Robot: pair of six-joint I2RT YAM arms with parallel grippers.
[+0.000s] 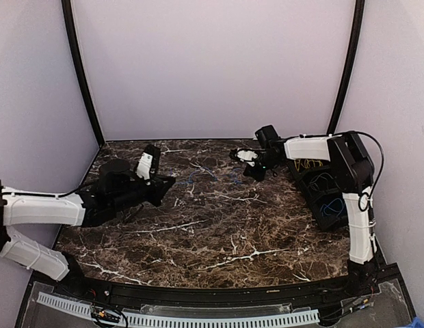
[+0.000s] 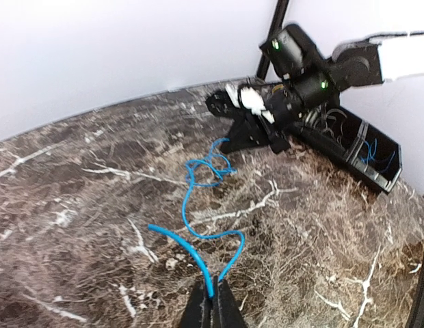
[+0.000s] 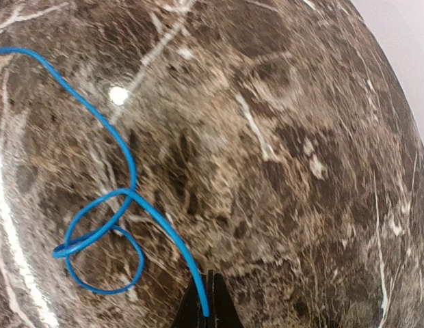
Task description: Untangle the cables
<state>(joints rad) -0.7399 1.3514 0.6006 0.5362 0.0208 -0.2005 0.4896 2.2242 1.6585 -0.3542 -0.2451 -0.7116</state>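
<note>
From above, the left gripper [image 1: 171, 182] and the right gripper [image 1: 254, 172] face each other across the back of the brown marble-patterned tabletop [image 1: 219, 232]. A black plastic bin [image 1: 325, 195] sits at the right.

In the left wrist view, that arm's jaws are clenched on one end of a thin blue flexible cable [image 2: 198, 205]. The cable lies on the marble and tangles into small loops midway.

In the right wrist view, those jaws are pinched on a blue end too, probably of the same cable.

The step in hand looks like opening the loops. The next move calls for drawing the two ends apart slowly.
</note>
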